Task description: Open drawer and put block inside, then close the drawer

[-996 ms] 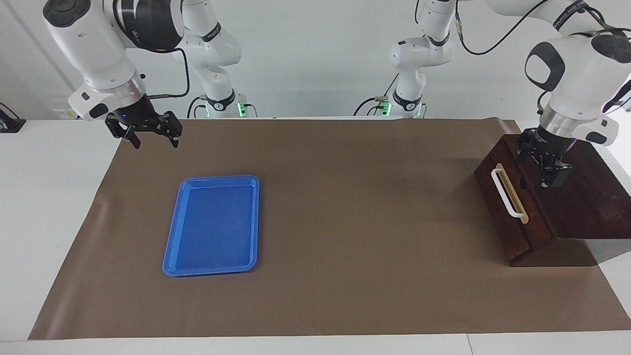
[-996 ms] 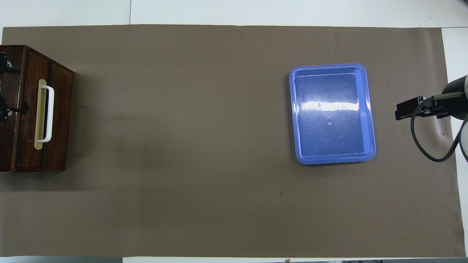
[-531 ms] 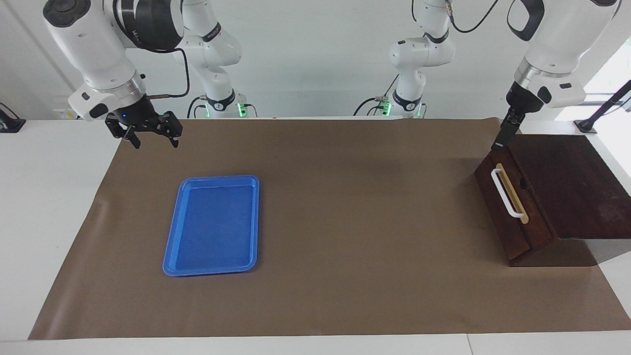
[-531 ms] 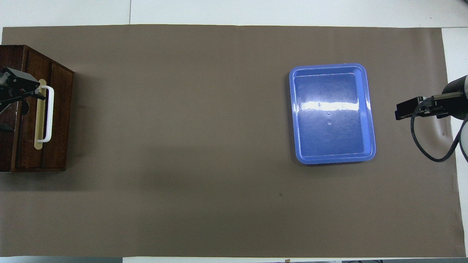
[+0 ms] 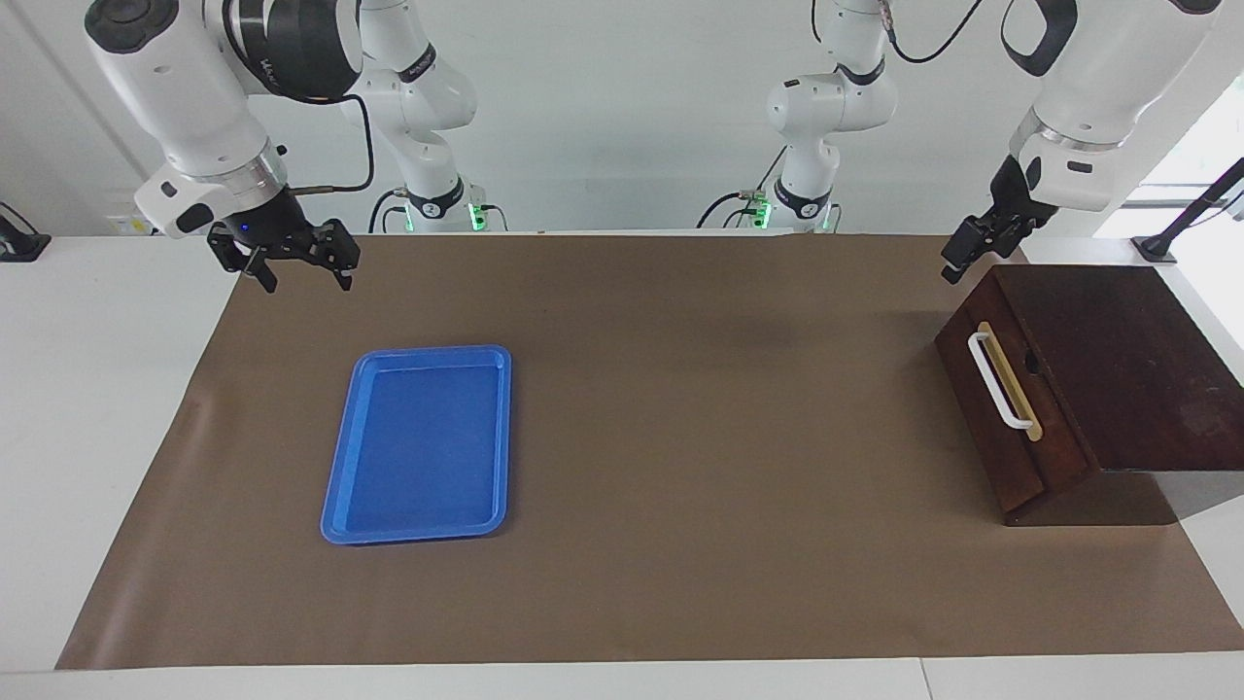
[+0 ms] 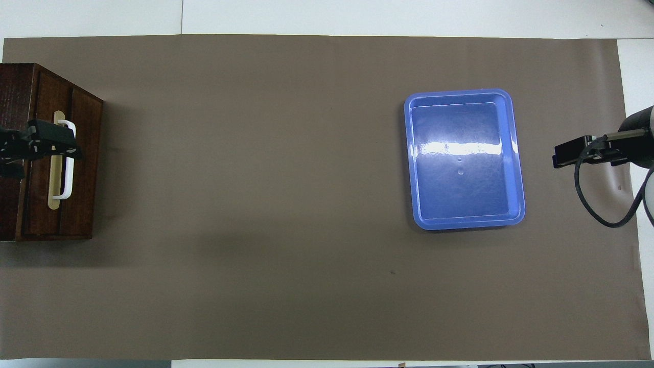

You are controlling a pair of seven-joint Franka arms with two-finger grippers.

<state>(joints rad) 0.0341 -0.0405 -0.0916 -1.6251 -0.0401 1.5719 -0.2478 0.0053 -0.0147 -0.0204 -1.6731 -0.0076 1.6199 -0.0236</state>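
Since a second ago your left gripper [image 5: 957, 261] has left the top of the dark wooden box [image 5: 1118, 360], where it sat low just beside the drawer front. It now hangs in the air above the drawer handle, clear of the wood; in the overhead view it lies over the white handle [image 6: 69, 159], but the facing view shows it raised and touching nothing. Its fingers cannot be made out, yet the jaws stand as wide as they go and nothing is between them.

Your drawer [image 5: 1001, 408] has not shifted: it sits flush and closed in the box at the left arm's end of the table, handle on its tan strip.

Your right gripper [image 5: 299, 277] waits where it was, up over the brown mat [image 5: 680, 437] at the right arm's end, fingers apart and empty. Your blue tray [image 5: 420, 442] lies unchanged toward the right arm's end, nothing in it.

You will find no block in either view.
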